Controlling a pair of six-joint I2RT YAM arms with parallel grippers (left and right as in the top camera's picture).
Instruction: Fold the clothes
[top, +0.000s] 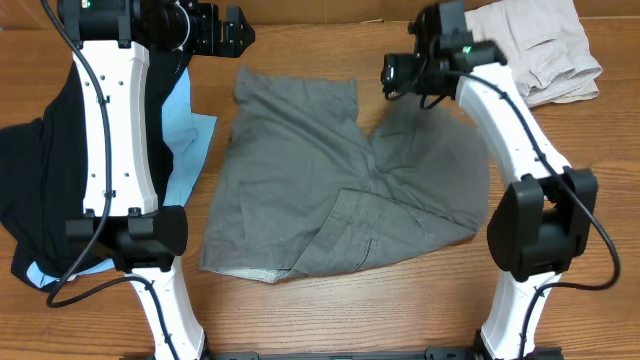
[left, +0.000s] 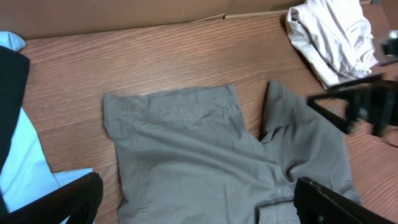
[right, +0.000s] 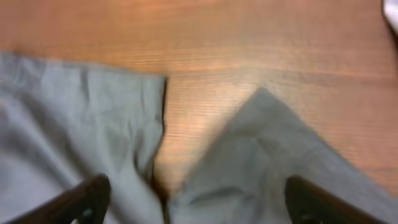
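A black garment (top: 30, 190) is heaped at the left edge of the desk (top: 300, 320), to the left of the left claw (top: 235, 35). A light blue cloth (top: 190, 130) lies partly under it. The left claw is spread wide and carries nothing. It is held over bare wood just off the far left corner of the grey shorts (top: 330, 190). In its wrist view its fingers (left: 74, 196) are seen at either side of the fabric, not touching it. The shorts are laid out mid-desk between the two claws, creased and partly folded over on themselves at the near side. The right claw (top: 395, 75) is also opened wide and grips nothing. It is held over the notch of bare wood between the shorts' two far ends. A pale beige garment (top: 545, 50) is bunched to the right of that claw, apart from the shorts.
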